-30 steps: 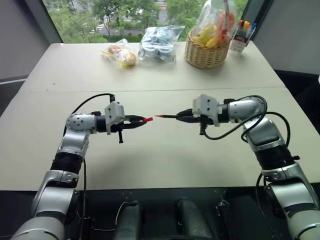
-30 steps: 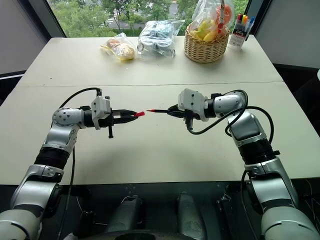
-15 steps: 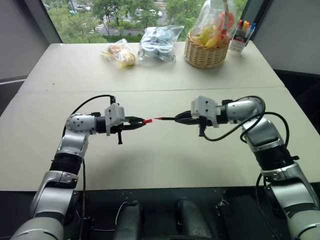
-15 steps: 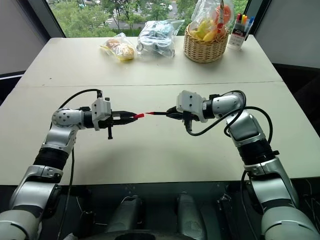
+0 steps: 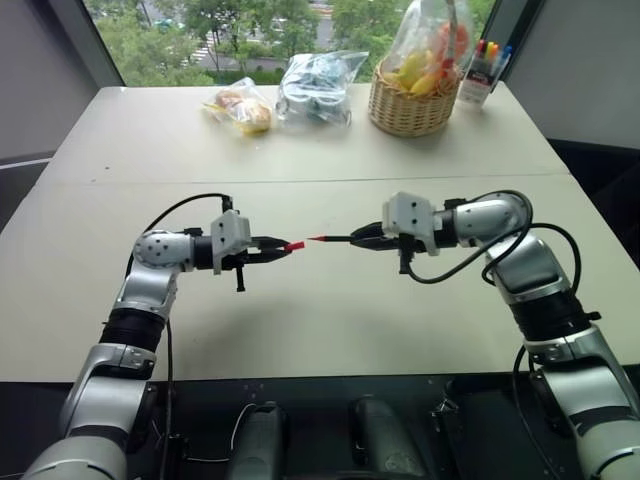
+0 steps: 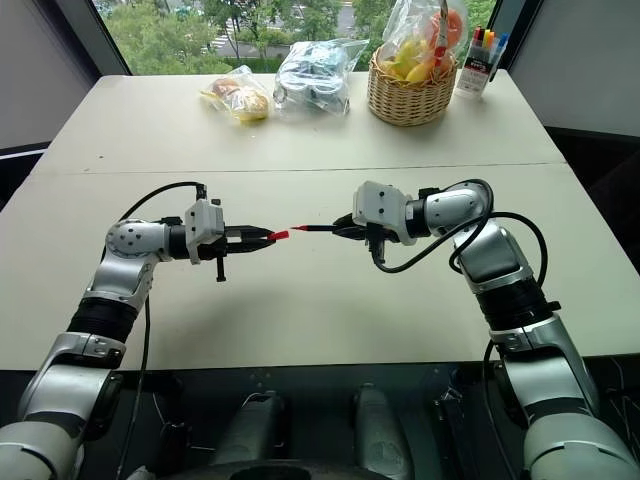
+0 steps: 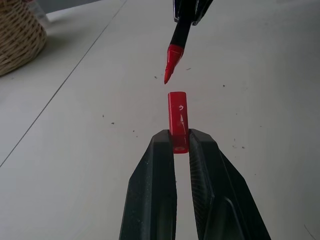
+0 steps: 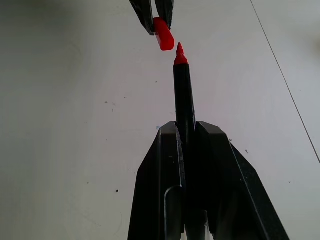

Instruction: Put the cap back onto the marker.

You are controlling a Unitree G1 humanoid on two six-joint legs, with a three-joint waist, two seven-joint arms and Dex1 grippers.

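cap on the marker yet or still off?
Off. The cap, pinched in the left gripper, sits just short of the marker and its bare red tip, with a gap visible between them.

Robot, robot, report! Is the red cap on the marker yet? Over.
Left pincer shut on cap. Right pincer shut on marker. Tip just short of cap. Nothing between.

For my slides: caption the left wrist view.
Left end effector holds the red cap just short of the marker's tip.
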